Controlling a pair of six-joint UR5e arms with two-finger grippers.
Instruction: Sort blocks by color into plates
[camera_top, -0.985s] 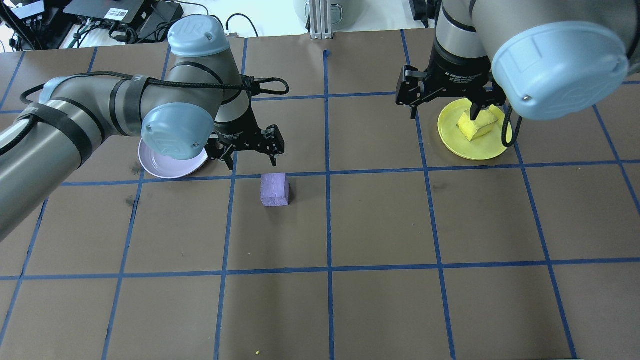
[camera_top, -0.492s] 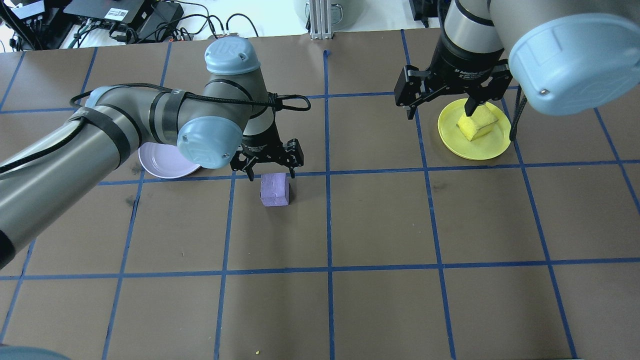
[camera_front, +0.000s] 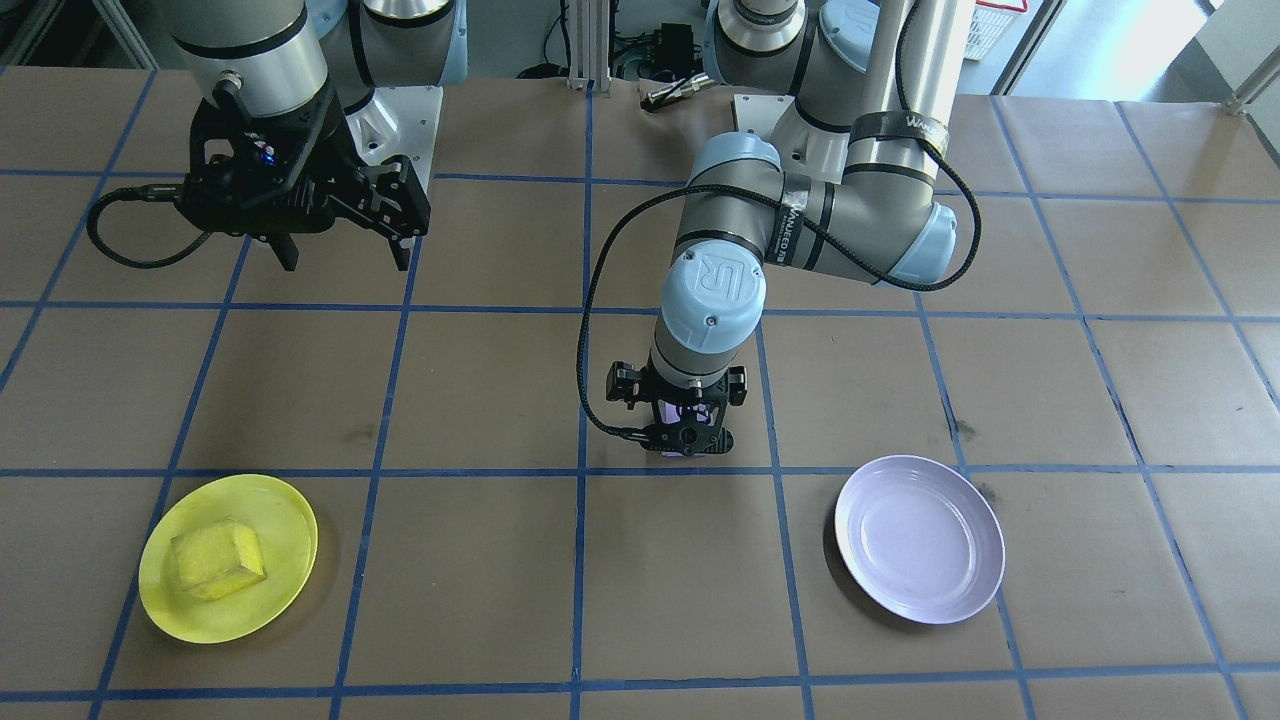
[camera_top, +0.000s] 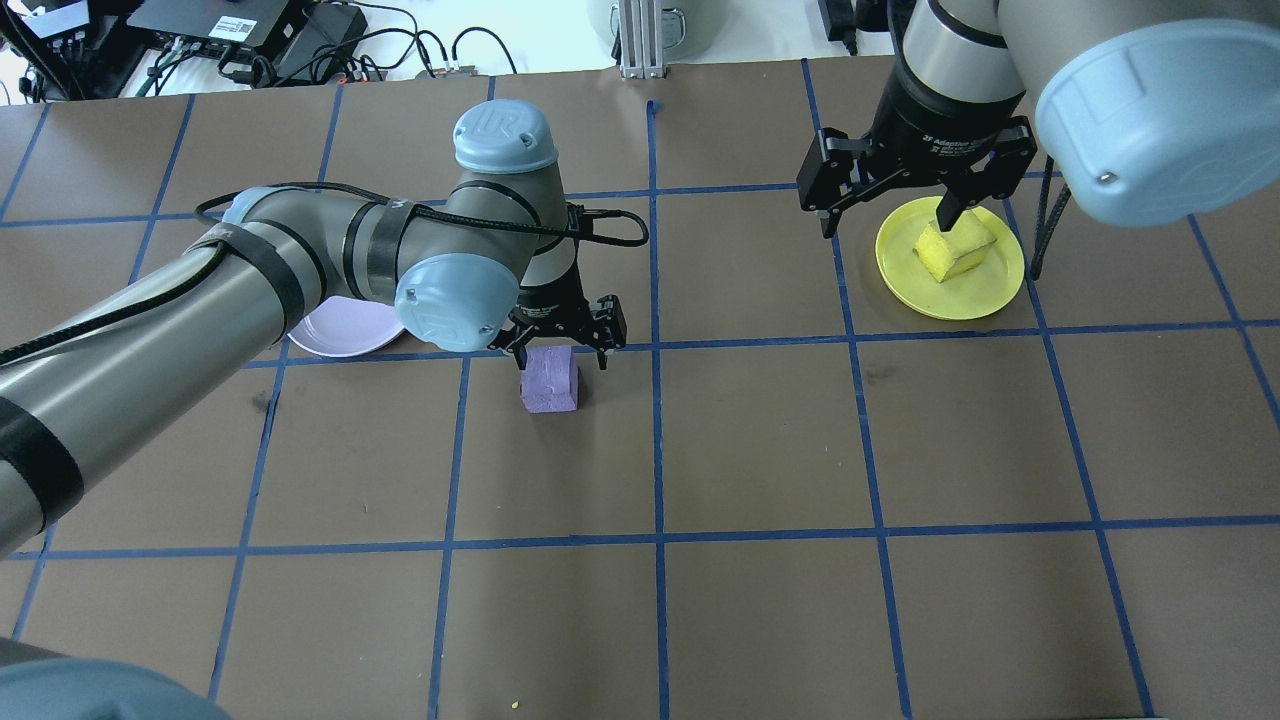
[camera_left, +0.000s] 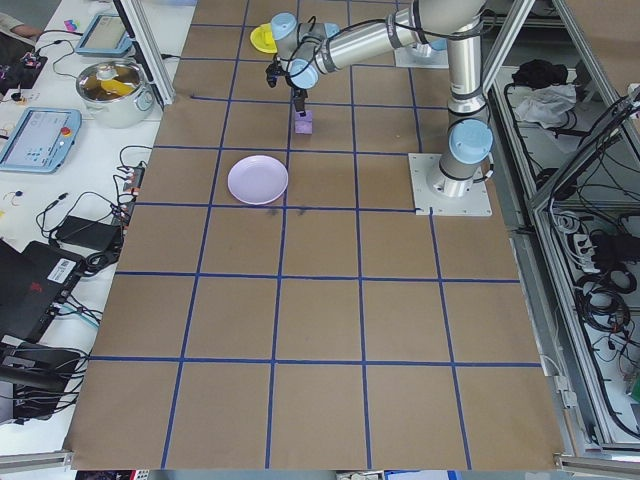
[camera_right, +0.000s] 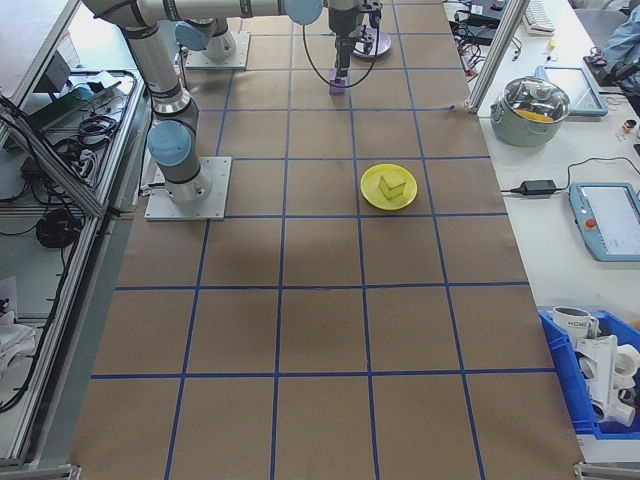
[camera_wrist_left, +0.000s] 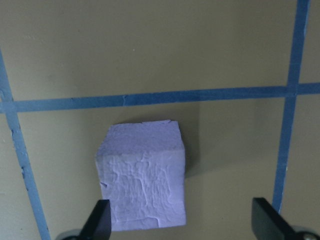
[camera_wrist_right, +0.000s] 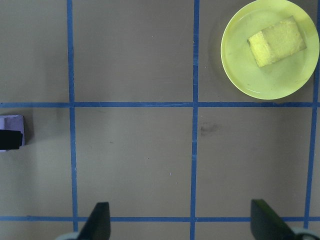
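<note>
Surface: brown paper-covered table (camera_top: 760, 440) is filling every view, blue tape lines dividing it into a grid of squares; cables and electronics are lying along the upper left of the overhead view.
Left arm: grey arm is reaching in from the left of the overhead view, and its left gripper (camera_top: 560, 350) is hanging right over the purple block near the frame's centre.
Right arm: right gripper (camera_top: 890, 205) is hanging at the upper right of the overhead view, spread wide and gripping nothing.
Yellow plate: round bright yellow plastic plate (camera_top: 985, 290) is sitting at the upper right of the overhead view.
Lavender plate: round pale lavender glossy plate (camera_front: 920, 537) is sitting bare at the lower right of the front-facing view.
Yellow block: small rough yellow foam cube (camera_top: 955, 250) is resting inside the yellow plate.
Purple block: small rough light purple foam cube (camera_wrist_left: 142, 175) is sitting on the paper, low and left in the left wrist view.
Left grip: fingers are standing wide apart, the left-hand tip at the cube's lower left corner, the other well clear.
Progress: roughly half is looking done; the purple cube is waiting to be grasped and carried to the lavender plate.
</note>
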